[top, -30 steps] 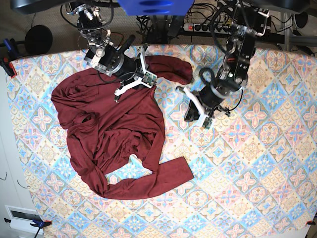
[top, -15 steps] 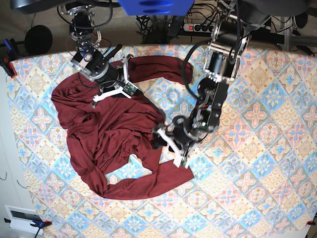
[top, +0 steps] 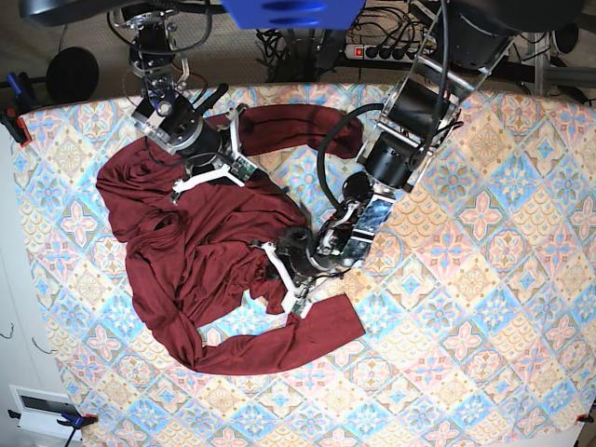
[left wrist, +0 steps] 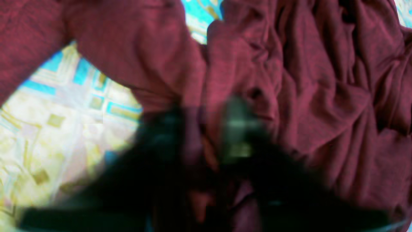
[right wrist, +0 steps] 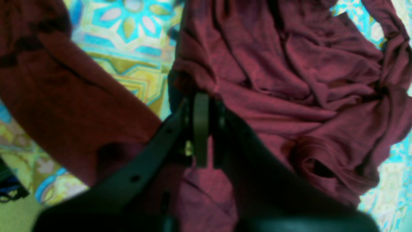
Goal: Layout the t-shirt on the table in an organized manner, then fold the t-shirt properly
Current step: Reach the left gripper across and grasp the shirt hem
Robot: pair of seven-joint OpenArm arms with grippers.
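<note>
- The t-shirt (top: 219,209), dark maroon, lies crumpled on the left and middle of the table (top: 456,345) in the base view, one sleeve bent along the near side, the other stretched across the far side.
- My left gripper (left wrist: 201,130) has just swung in from the bare cloth beside the shirt; its fingers are now closing around a raised fold near the base of the near sleeve.
- My right gripper (right wrist: 210,106) is shut, apparently pinching the shirt's upper edge; it has shifted towards the left of the base view, then settled.
- Once I have two holds, I can probably start pulling the body flat. This is still the laying-out step; folding comes later.
- The pinch may catch several layers, so I should draw the cloth out gently.
</note>
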